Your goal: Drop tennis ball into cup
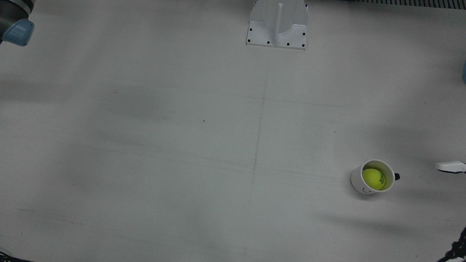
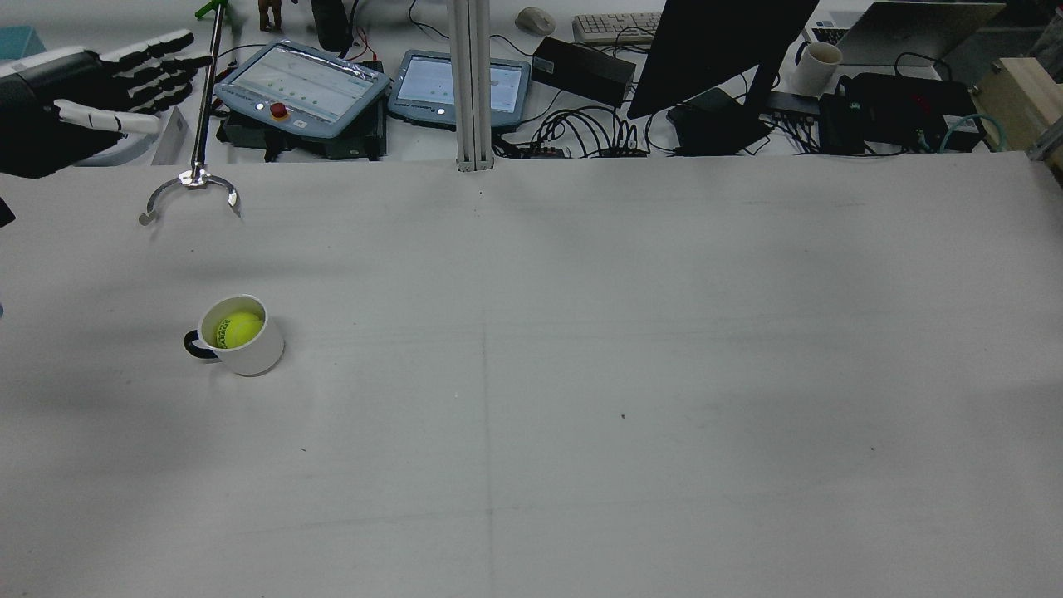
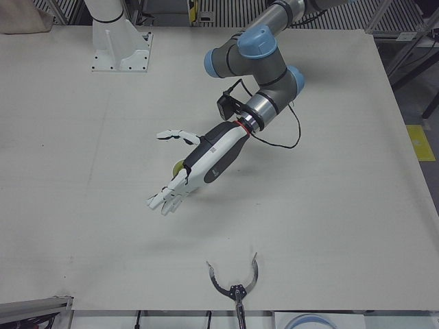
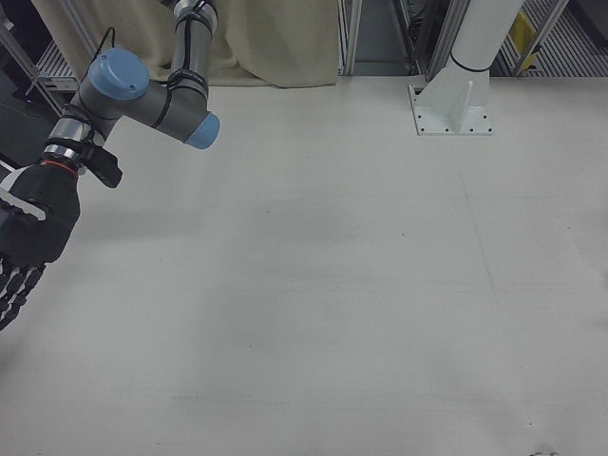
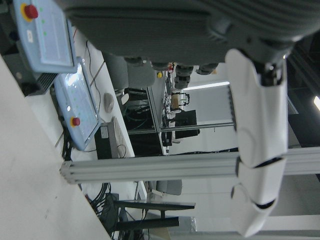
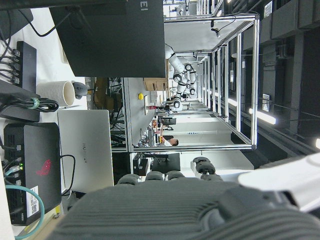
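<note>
The yellow-green tennis ball (image 1: 374, 179) lies inside the white cup (image 1: 356, 180), which stands upright on the table with its dark handle to the side. Both show in the rear view as ball (image 2: 237, 329) and cup (image 2: 249, 355). My left hand (image 2: 91, 91) is open and empty, fingers spread, raised well above the table and off to the cup's outer side. In the left-front view the left hand (image 3: 199, 164) hides most of the cup. Only one white fingertip (image 1: 450, 166) shows in the front view. My right hand (image 4: 24, 242) is open and empty, far from the cup.
A metal claw on a rod (image 2: 193, 181) rests near the table's far edge on the left side. The white pedestal (image 1: 278, 25) stands at the robot's side. Teach pendants (image 2: 299, 83), a monitor (image 2: 714, 50) and cables lie beyond the far edge.
</note>
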`<state>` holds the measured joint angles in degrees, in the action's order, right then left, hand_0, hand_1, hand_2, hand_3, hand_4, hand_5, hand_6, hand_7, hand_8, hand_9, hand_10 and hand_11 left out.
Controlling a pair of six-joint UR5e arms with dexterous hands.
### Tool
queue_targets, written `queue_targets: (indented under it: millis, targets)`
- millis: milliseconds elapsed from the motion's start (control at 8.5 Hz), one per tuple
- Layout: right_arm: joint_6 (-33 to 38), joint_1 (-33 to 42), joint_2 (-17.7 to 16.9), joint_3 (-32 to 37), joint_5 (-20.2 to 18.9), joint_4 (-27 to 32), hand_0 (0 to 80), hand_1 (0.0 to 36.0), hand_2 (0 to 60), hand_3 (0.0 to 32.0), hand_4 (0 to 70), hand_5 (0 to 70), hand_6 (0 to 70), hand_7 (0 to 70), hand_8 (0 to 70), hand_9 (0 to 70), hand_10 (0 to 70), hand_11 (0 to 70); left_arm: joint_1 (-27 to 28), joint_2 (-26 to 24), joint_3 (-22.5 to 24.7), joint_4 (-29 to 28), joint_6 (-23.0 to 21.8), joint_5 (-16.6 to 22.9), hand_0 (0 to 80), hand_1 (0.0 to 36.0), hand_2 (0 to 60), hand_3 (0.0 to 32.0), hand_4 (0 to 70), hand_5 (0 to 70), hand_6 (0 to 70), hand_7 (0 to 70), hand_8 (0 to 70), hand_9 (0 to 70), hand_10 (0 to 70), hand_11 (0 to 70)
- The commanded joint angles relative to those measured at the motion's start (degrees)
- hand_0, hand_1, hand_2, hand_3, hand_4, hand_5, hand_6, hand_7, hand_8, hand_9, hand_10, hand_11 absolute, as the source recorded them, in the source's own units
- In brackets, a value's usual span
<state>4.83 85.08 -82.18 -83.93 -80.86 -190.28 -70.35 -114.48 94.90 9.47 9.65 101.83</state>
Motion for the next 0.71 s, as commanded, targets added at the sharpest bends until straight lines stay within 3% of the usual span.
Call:
queue_targets:
  millis: [0, 118, 588]
  targets:
    - [0.0, 0.0, 0.0, 0.1, 0.0, 0.0, 0.0, 0.0, 0.0, 0.0, 0.0, 0.0, 0.0, 0.0, 0.0, 0.0, 0.0, 0.0, -13.1, -2.3, -10.6, -1.3, 0.0, 0.0, 63.2, 28.6, 0.0, 0.0, 0.0, 4.7, 0.7, 13.7, 0.0, 1.3, 0.0, 0.0]
    - [0.0, 0.0, 0.0, 0.1, 0.0, 0.0, 0.0, 0.0, 0.0, 0.0, 0.0, 0.0, 0.0, 0.0, 0.0, 0.0, 0.0, 0.0, -15.2, -2.2, -12.4, -0.5, 0.0, 0.5, 68.8, 30.7, 0.0, 0.0, 0.0, 4.7, 0.0, 16.1, 0.0, 1.8, 0.0, 0.0]
    - [0.0, 0.0, 0.0, 0.2, 0.0, 0.0, 0.0, 0.0, 0.0, 0.0, 0.0, 0.0, 0.0, 0.0, 0.0, 0.0, 0.0, 0.0, -16.7, 0.1, -11.5, -0.2, -0.2, 0.8, 60.8, 27.7, 0.0, 0.0, 0.0, 5.1, 2.2, 17.0, 0.0, 2.0, 0.0, 0.0]
